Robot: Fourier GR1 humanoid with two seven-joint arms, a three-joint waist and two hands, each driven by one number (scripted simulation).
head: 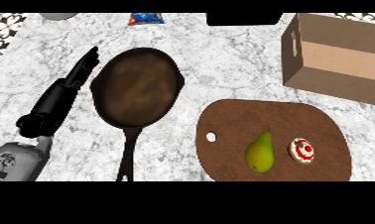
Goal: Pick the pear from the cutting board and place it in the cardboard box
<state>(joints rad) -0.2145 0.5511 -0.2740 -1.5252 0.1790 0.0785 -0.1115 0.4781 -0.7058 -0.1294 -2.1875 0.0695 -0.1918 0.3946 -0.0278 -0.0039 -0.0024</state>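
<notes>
One hand only is in view: the left hand [70,86], fingers straight and holding nothing, lies at the left beside the skillet [137,89], resting. The right hand does not show, so you cannot say how its fingers stand. The pear [260,152] lies on the cutting board [234,119], stem end pointing up the view, just beside a small round red-and-white item [302,149] (what it is cannot be made out). The step in hand looks like the reach. You should bring the right hand in from the near edge, close round the pear's wide lower body, avoid nudging its neighbour, then lift and carry it to the cardboard box [330,59] at the far right. The box's right side is cut off by the frame, the board's near edge by the lower band, and the items along the top edge cannot be identified.
</notes>
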